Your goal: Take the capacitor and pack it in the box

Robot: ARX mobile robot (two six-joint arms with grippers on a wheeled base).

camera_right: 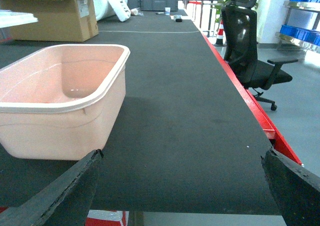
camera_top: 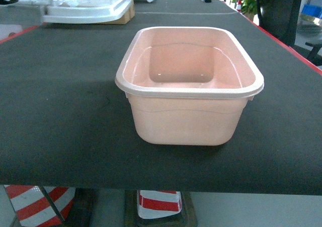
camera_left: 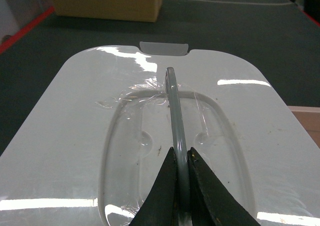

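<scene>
Where the head view looks down on the dark surface (camera_top: 60,111), the pale pink box (camera_top: 188,86) is seen standing upright with its mouth facing up, its long axis running away from the robot and one short wall turned toward the camera. No capacitor can be made out inside it or anywhere on the surface.

The white lid (camera_left: 90,136) is held apart from the box, at the far left of the head view, near a brown cardboard carton (camera_right: 55,18). In the left wrist view the lid's long axis is seen running away from the camera, with a grey clip (camera_left: 164,48) at its far edge. Its grey handle (camera_left: 176,116) is raised on edge along that axis and is pinched between the black fingers (camera_left: 162,196) of the left tool (camera_left: 182,186), which are pressed together on it.

In the right wrist view the right tool (camera_right: 180,186) is seen spread wide, with nothing between its fingers. The box lies ahead and to the left of it, close to the left finger (camera_right: 65,191); contact cannot be judged. A black office chair (camera_right: 252,55) stands beyond the surface's red edge.
</scene>
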